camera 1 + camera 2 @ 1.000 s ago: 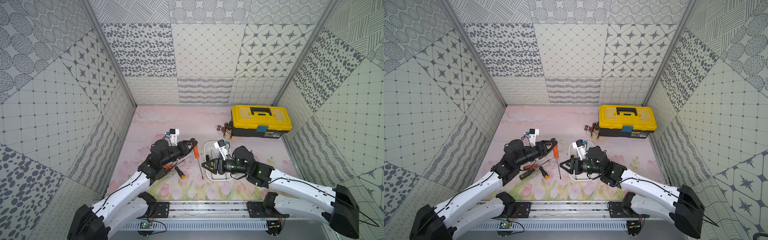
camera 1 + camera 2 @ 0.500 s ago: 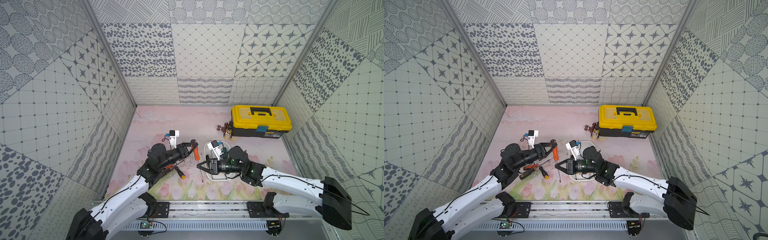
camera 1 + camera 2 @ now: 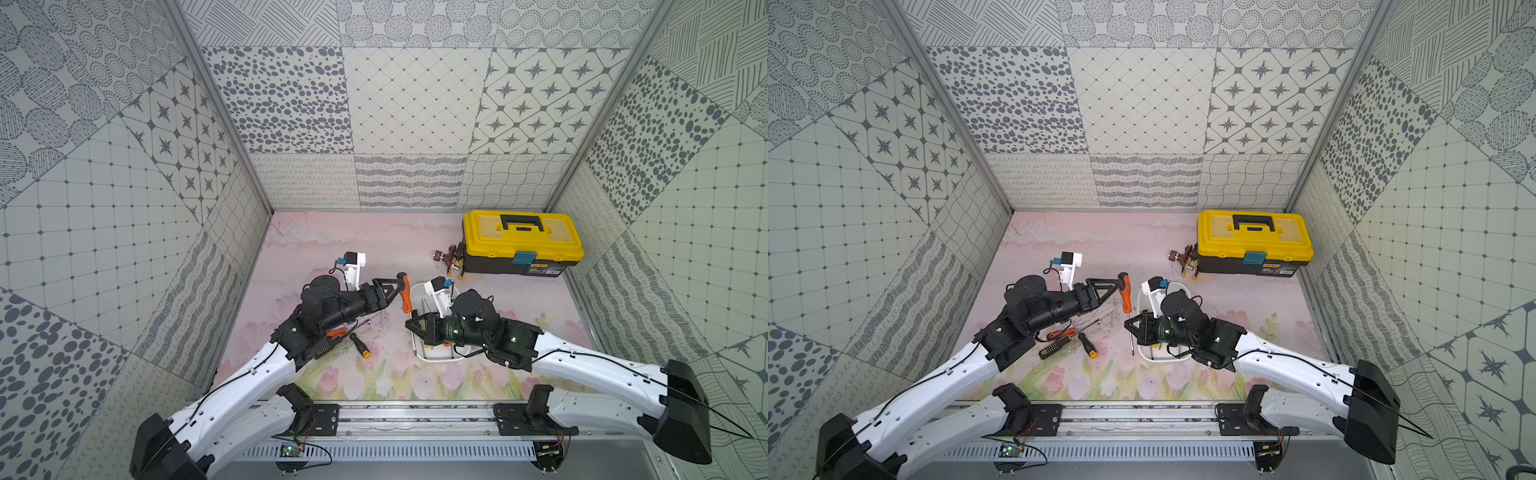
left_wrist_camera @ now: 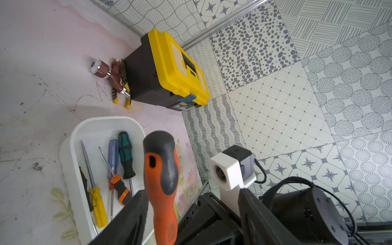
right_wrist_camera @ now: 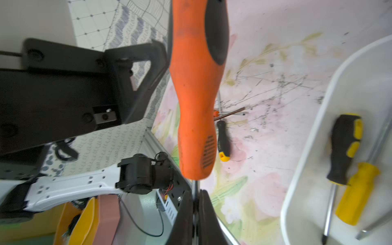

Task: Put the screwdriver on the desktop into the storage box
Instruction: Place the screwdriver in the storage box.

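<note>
In the right wrist view we lose the butt of the orange screwdriver [image 5: 197, 84] past the edge, and its shaft vanishes between the closed jaws of the right gripper [image 5: 196, 214]. Beneath that gripper, much of the storage box [image 3: 434, 358] is hidden from us in both top views.

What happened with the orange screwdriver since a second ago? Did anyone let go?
The right tool shut on the shaft of the orange screwdriver. Then the left tool, which had gripped the handle, opened. The screwdriver shifted slightly toward the storage box. The box, the loose screwdrivers on the desktop and the yellow toolbox didn't move.
</note>
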### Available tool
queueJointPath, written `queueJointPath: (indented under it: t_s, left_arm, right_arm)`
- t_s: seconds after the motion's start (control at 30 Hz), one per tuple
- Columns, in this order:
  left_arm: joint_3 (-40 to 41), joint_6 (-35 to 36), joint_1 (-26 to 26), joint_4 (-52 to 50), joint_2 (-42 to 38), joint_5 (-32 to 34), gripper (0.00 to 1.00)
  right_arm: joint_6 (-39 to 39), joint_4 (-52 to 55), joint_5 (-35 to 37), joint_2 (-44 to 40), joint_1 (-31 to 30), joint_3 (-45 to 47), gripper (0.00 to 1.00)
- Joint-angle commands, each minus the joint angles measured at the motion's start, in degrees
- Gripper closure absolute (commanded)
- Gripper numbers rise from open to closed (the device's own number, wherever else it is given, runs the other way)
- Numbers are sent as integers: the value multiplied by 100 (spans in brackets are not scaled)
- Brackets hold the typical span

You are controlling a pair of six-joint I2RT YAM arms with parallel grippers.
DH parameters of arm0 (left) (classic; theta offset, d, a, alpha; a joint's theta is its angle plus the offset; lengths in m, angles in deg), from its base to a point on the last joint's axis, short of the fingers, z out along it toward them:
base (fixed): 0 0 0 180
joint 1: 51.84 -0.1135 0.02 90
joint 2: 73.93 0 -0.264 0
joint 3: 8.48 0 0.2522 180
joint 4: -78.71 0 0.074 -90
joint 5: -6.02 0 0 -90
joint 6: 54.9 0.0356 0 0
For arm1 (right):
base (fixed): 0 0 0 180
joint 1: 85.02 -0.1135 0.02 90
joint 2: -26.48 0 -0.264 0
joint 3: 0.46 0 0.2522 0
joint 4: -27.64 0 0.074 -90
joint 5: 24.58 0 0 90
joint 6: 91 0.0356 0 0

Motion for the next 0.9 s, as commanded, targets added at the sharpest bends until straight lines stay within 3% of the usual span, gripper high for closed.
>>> queueJointPath:
  t_s: [0.0, 0.2, 0.43, 0.77, 0.87]
  left_arm:
    - [-200, 474, 313, -619, 461, -66, 27]
    - [-139, 167, 599, -297, 941, -178, 43]
    - [-383, 179, 869, -292, 1431, -319, 52]
    - [-401, 114, 927, -444, 1549, -57, 94]
    - [-368, 95, 922, -496, 1463, 160, 100]
  right_arm:
    - [-275, 639, 693, -150, -64, -155, 100]
    - [-335, 636, 737, -242, -103, -163, 100]
    - [-408, 628, 783, -188, -204, -184, 100]
    - [-437, 630, 824, -252, -270, -173, 100]
    - [-427, 605, 794, -320, -272, -146, 100]
